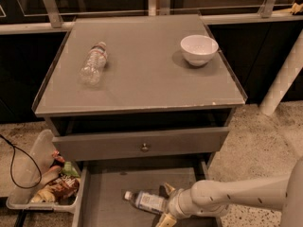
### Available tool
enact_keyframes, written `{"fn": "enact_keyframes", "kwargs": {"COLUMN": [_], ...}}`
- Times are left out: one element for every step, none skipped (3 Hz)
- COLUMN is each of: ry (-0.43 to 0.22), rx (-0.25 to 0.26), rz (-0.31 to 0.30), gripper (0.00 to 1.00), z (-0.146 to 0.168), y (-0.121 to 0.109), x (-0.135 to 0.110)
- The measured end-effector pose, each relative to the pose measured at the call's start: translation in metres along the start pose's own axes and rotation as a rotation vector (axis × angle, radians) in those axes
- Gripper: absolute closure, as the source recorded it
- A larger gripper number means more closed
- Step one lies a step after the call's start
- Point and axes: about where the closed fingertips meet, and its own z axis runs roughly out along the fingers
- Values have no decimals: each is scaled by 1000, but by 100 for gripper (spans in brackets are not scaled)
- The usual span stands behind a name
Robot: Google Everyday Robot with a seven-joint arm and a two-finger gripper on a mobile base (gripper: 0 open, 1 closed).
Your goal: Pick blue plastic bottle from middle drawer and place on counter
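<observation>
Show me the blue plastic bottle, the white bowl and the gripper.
blue plastic bottle [144, 201]: camera view, on its label.
white bowl [199, 48]: camera view, inside its hollow.
gripper [165, 205]: camera view, midway between its open jaws, in the middle drawer [102, 197] by the bottle's base.

A small, clear bluish plastic bottle [147, 202] lay on its side on the drawer's [109, 193] flat grey bottom. Its white cap pointed left and its white-and-blue label faced up. The drawer was wide and grey, pulled out at the foot of the cabinet. The gripper [165, 205] reached in low from the right, its fingers spread on either side of the bottle's base end. Whether they touched it could not be told. Above, the table [147, 74] was a broad, glossy grey rectangular top with a thin edge.
</observation>
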Motion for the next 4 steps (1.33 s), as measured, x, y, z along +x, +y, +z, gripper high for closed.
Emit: {"fn": "enact_keyframes", "kwargs": {"ry": [0,0,0,-13], "rx": [0,0,0,-24], "rz": [0,0,0,-3], "gripper": [18,42,65,88], "z": [0,0,0,-9], "y": [0,0,0,1], "x": [0,0,0,-3]}}
